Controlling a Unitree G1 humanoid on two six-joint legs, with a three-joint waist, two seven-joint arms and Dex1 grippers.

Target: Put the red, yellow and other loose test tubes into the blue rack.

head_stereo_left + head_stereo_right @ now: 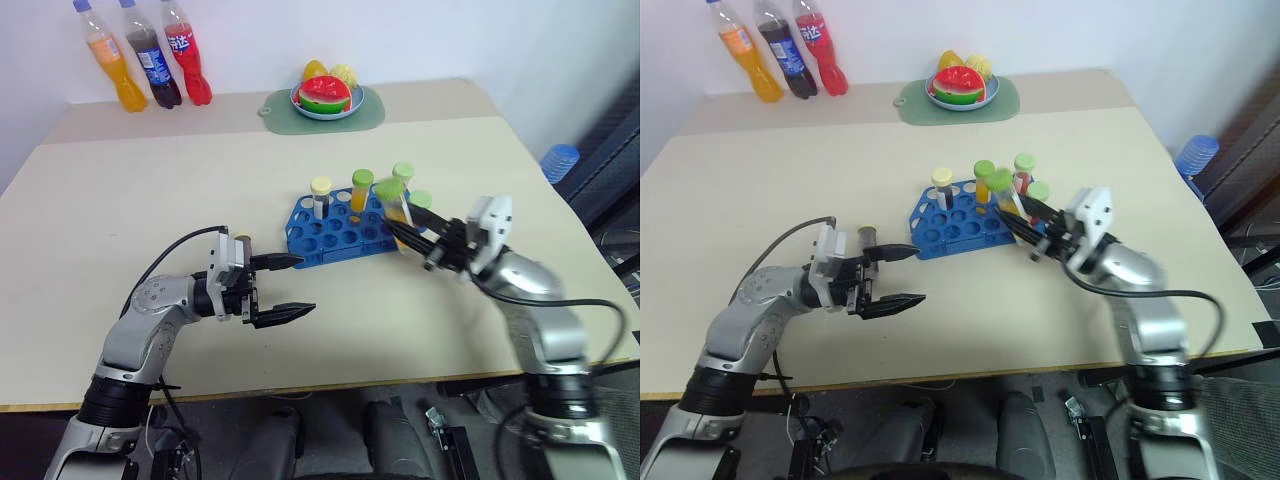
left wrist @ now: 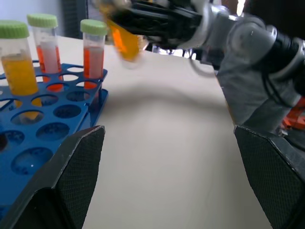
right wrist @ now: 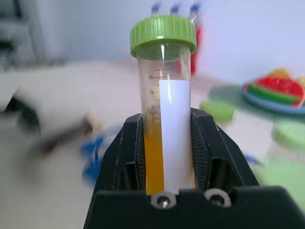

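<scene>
**Holding a yellow-orange tube beside the rack**

Clamped tight in the right gripper [image 3: 167, 143] is a yellow-orange test tube [image 3: 164, 109] with a green cap, held just right of centre in the head views, at the right end of the blue rack [image 1: 335, 232]. Four capped tubes already stand in the rack's holes. Lower left of centre, the left gripper [image 1: 290, 287] hovers over the table [image 1: 150, 190], fingers spread wide and empty.

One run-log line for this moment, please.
right claw: shut on yellow tube, beside blue rack | left claw: open | rack: four tubes
</scene>
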